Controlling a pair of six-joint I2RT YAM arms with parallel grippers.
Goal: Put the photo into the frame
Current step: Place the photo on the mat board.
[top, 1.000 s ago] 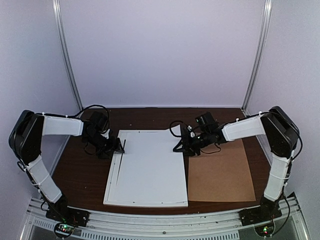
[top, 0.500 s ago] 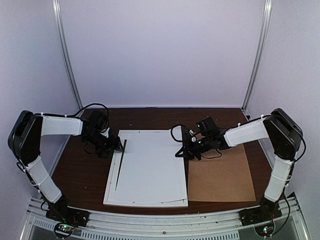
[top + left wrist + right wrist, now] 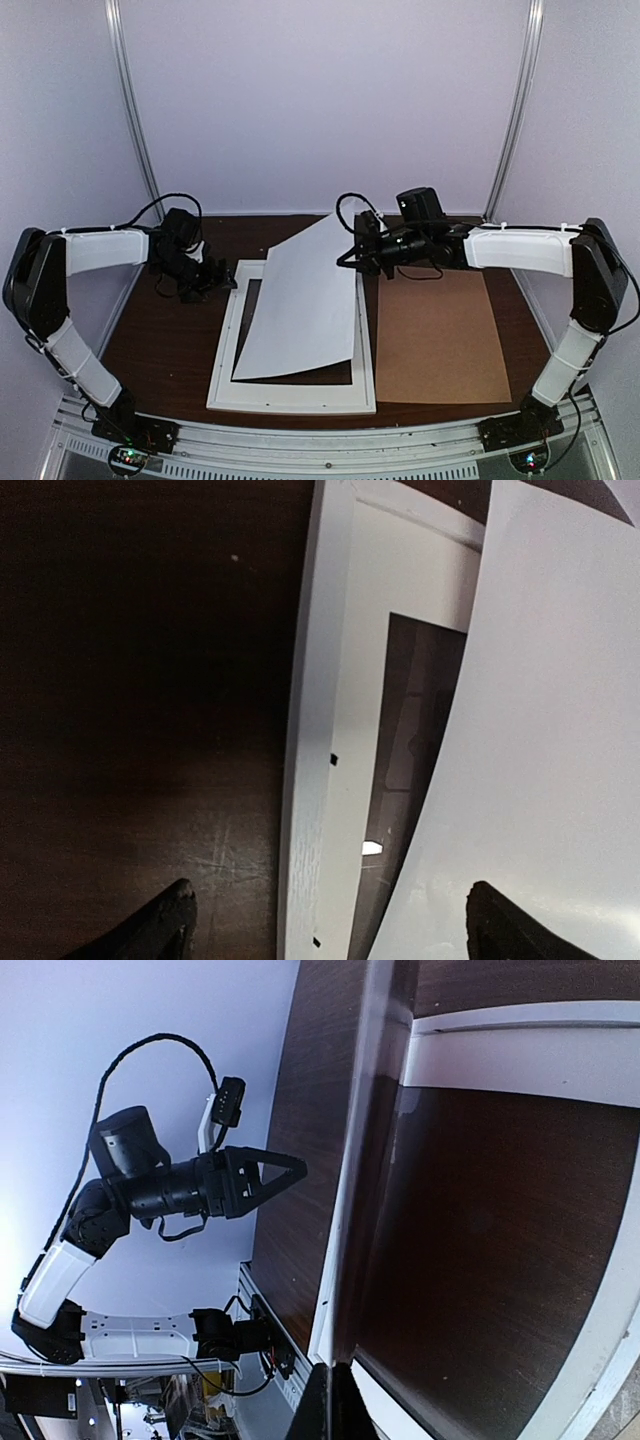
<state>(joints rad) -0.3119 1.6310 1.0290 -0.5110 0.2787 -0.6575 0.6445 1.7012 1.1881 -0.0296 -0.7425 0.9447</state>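
Right hand (image 3: 357, 252) is clenched on the right edge of the photo (image 3: 300, 305), near the far corner, fingers pointing left. The forearm runs nearly level, well above the worktop (image 3: 160, 340). The photo is white back up and tilted. Its far right corner is raised, and its near left corner rests inside the frame (image 3: 222, 350), over the mat (image 3: 365, 630). The sheet bows slightly.

Judgement: the photo is light, thin and floppy, so it sags from a one-sided pinch and creases easily. It would handle better kept low, with the opposite edge supported.

Left hand (image 3: 215, 283) is released with fingers spread wide and nothing between them. It hangs low just beside the frame's far left corner, with the forearm reaching in from the left. The brown backing board (image 3: 440, 330) lies flat just right of the frame.
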